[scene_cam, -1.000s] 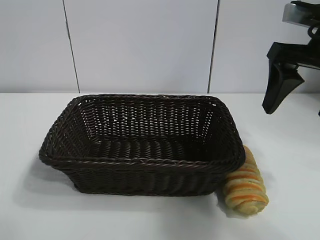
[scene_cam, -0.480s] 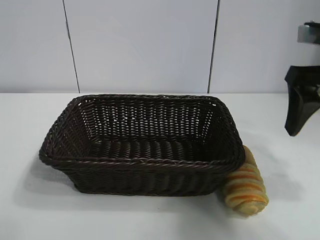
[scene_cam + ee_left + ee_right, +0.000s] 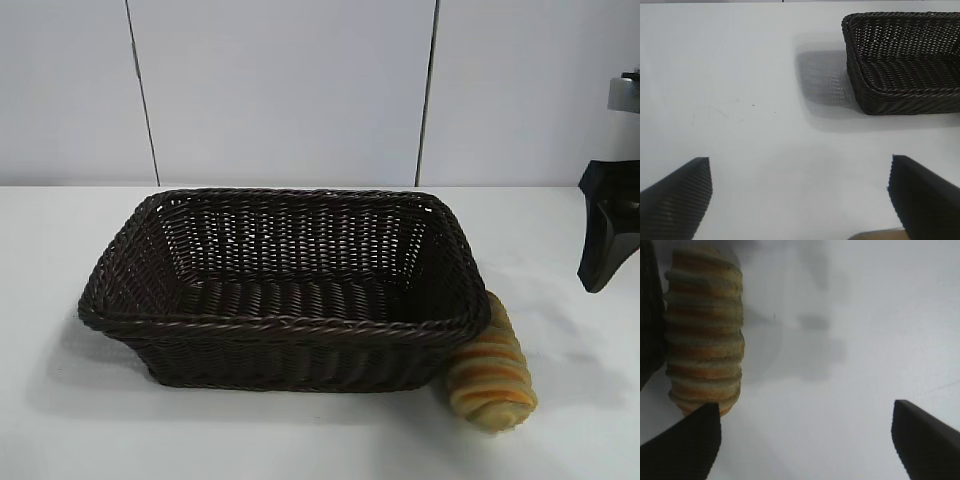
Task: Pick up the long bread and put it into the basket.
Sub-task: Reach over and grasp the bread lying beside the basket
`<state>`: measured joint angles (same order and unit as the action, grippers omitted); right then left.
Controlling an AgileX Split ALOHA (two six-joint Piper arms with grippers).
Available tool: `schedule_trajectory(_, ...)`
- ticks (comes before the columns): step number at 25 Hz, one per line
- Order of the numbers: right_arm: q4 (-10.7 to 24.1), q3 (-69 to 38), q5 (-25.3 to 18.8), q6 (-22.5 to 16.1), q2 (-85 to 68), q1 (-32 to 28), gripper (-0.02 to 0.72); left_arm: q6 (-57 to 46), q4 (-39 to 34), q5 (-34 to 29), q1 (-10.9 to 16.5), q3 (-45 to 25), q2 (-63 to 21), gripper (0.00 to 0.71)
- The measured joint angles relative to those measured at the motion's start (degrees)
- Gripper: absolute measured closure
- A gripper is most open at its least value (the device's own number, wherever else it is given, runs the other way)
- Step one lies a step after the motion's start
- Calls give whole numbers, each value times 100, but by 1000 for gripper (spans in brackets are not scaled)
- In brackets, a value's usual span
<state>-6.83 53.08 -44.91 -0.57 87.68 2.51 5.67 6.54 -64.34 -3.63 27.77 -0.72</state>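
We see the oblong, pale tan long bread [image 3: 491, 372] with orange-brown crosswise ridges lying on the white worktop [image 3: 300, 440], pressed against the outer corner of the large rectangular dark brown woven wicker basket [image 3: 285, 325] and not inside it. Our right gripper [image 3: 805, 440] hangs above the worktop at the far right of the exterior view, pointing steeply down, its jaws spread wide and holding nothing. In the right wrist view the bread lies off to one side of the jaws, its nearer end just beside one black fingertip [image 3: 687, 442]; the gap between the jaws is over bare worktop. Our left gripper [image 3: 800, 197] sits well apart from the bread, jaws also wide open and empty, with only bare white worktop between them and one end of the basket farther ahead and to one side.
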Motion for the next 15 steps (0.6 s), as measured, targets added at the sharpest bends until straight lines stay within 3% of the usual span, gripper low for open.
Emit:
schedule_trajectory(8,-123,0,204,-103,14,0,42,0,0,0,0,0,0,20)
schedule_trajectory(15,-603,-272,604,-114,242,0,45,0,0,0,0,0,0,20)
